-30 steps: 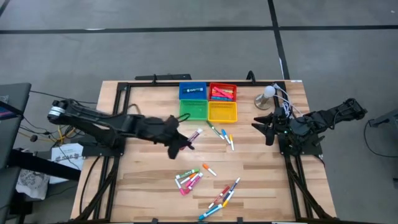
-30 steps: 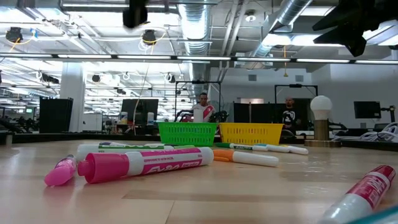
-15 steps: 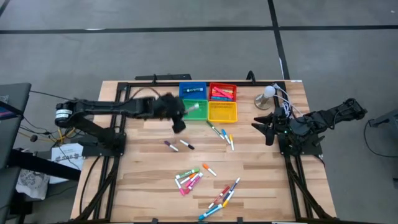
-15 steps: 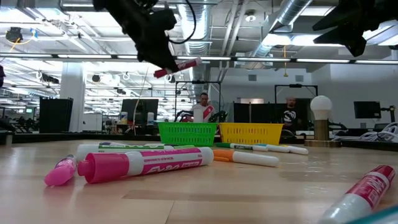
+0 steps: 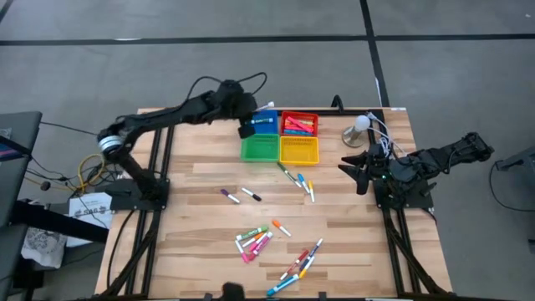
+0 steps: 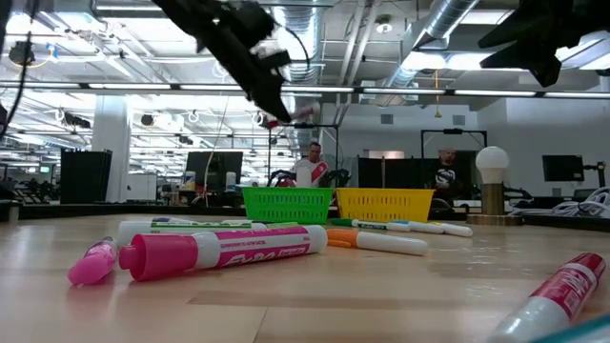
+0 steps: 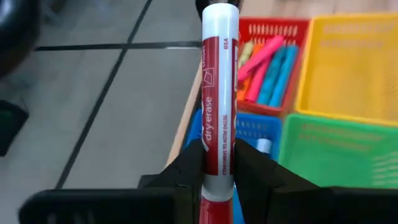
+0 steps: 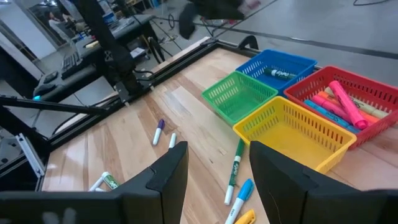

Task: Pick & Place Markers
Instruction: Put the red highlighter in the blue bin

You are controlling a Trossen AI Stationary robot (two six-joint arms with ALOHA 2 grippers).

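My left gripper (image 5: 248,125) hangs over the near left part of the blue tray (image 5: 266,117), shut on a red marker (image 7: 219,93); the low view shows the gripper (image 6: 276,107) high above the table. My right gripper (image 8: 217,177) waits open at the right edge (image 5: 349,167), with nothing in it. Loose markers lie flat on the wood: a group near the yellow tray (image 5: 298,179), two at mid-table (image 5: 241,195), a cluster near the front (image 5: 255,241) and another by the front edge (image 5: 298,264). The red tray (image 5: 299,124) holds several markers. My left gripper pinches the red marker between its two fingers, on the barrel near its rear end (image 7: 217,171). The marker lies along the fingers and sticks out forward past them, its white end (image 7: 220,18) leading. It is lifted clear, over the blue tray's edge.
Four small trays stand together at the far middle: blue, red, green (image 5: 261,149), yellow (image 5: 299,150). One marker (image 8: 280,73) lies in the blue tray. A white bulb on a stand (image 5: 359,127) is at the far right. Bare wood lies at the left and the near right.
My left gripper has carried the red marker from mid-table toward the far edge, passing the green tray and ending over the blue one. Its wrist has rolled on the way. The marker stays pinched and clear of the table.
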